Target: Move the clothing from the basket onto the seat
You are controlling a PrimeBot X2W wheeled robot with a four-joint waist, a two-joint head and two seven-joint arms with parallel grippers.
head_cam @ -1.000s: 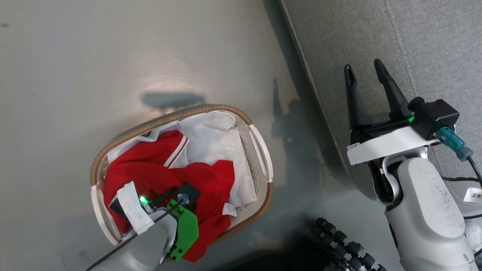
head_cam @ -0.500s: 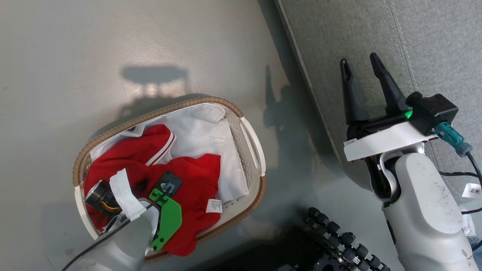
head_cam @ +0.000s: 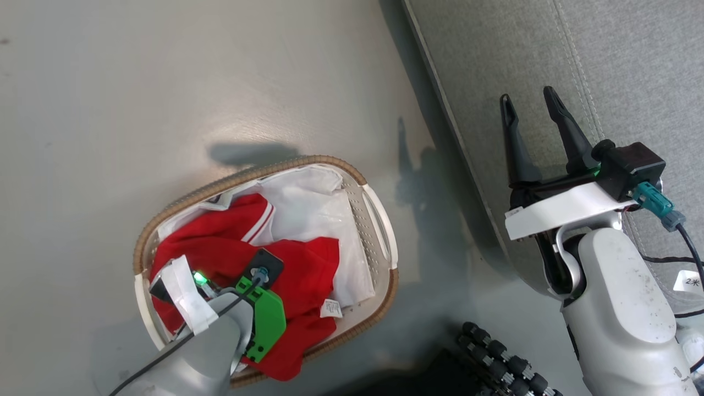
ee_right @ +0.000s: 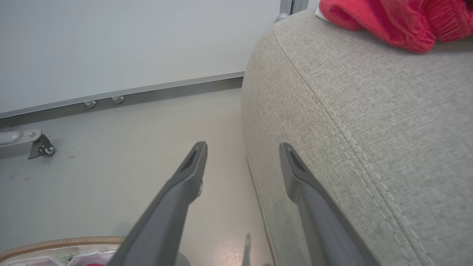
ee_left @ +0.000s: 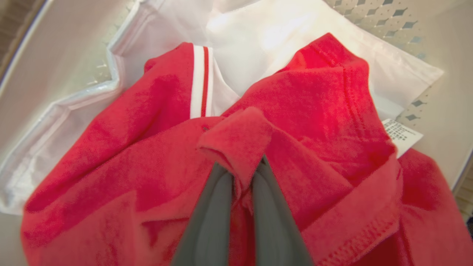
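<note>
Red clothing (ee_left: 147, 155), white-striped trim

— Where does the right gripper (ee_right: 242, 147) stand?

— Its two dark fingers are spread wide, one over the grey floor (ee_right: 129, 155), the other over the rounded edge of the seat (ee_right: 351, 111).

— Anything on the seat?

— Red clothing (ee_right: 388, 18) lies on top, at the far corner. The brown rim of the basket (ee_right: 63, 242) peeks in at the lower left, and a caster (ee_right: 42, 147) sits by the pale wall (ee_right: 129, 44).

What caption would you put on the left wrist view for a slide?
In the basket, the left gripper has its jaws shut on a fold of the red clothing.
</note>
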